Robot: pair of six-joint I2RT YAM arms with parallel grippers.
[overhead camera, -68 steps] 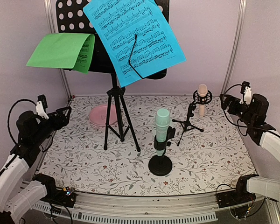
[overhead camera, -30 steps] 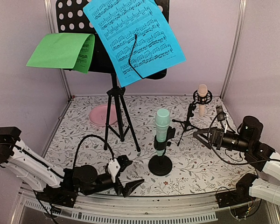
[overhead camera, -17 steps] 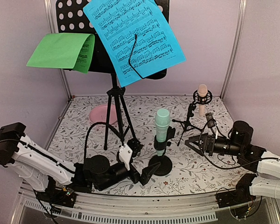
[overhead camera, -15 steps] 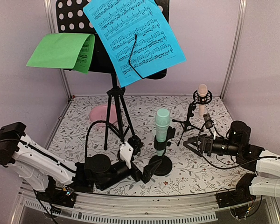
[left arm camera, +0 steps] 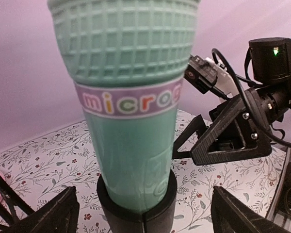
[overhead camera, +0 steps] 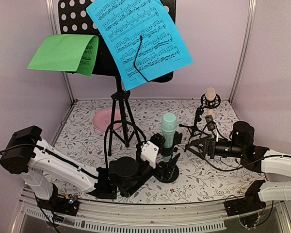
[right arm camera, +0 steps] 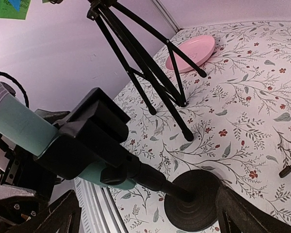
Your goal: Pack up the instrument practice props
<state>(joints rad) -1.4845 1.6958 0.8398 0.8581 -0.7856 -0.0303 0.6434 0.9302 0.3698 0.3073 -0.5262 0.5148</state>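
Both arms, parked high at the sides moments ago, now reach low over the floral-print table (overhead camera: 223,170). The left gripper (overhead camera: 164,164) has slid in from the front rail to the mint-green microphone (left arm camera: 131,97). Its fingers (left arm camera: 53,213) are spread wide on either side of the black clip (left arm camera: 136,206), clear of it. The right gripper (overhead camera: 191,144) has crept leftward, jaws equally wide and holding nothing. It points at the same stand from beside the small black tripod (overhead camera: 196,127). Whether it touches a tripod leg cannot be made out.

The microphone stands upright at front centre. It is smooth plastic with a moulded grid head and a purple band of coloured letters that curves out of sight after "microg". A thin stem joins the clip to a round black base (right arm camera: 194,199).

Behind and to the right, the peach microphone (overhead camera: 210,97) sits upright in a ring mount on the tripod. At the back, the black perforated music desk (overhead camera: 75,14) rises on tripod legs (overhead camera: 121,121), its top cut off by the frame. A blue music sheet (overhead camera: 140,39), pinned under a thin black arm, hides much of it. A green music sheet (overhead camera: 63,51) droops folded over its left edge. A pink round plate (overhead camera: 104,119) lies flat behind the legs.

In the overhead view a white wrist camera housing sits just left of the left fingers.
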